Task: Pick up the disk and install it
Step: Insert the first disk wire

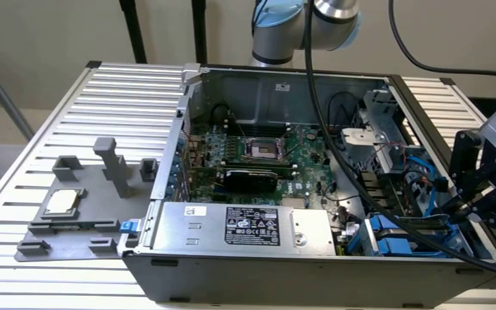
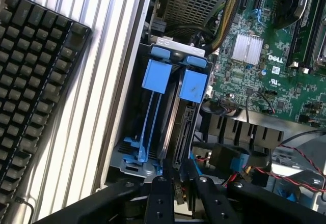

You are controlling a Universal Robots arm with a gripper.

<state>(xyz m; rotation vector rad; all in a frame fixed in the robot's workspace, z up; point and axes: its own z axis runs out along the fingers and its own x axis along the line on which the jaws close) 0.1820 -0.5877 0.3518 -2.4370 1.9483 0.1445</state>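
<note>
The tabletop point(image 1: 50, 116) is pale silver, striped with ribs. The computer case point(image 1: 257, 284) is grey, its circuit board point(image 1: 309, 177) green, its power box point(image 1: 188, 229) silver with a black label point(image 1: 252, 227). The disk point(image 2: 184, 127) shows a dark edge in a bright blue carrier point(image 2: 195, 85). The keyboard point(image 2: 35, 81) and the pincer point(image 2: 179, 180) are black; the plastic holder point(image 1: 84, 213) is grey.
</note>
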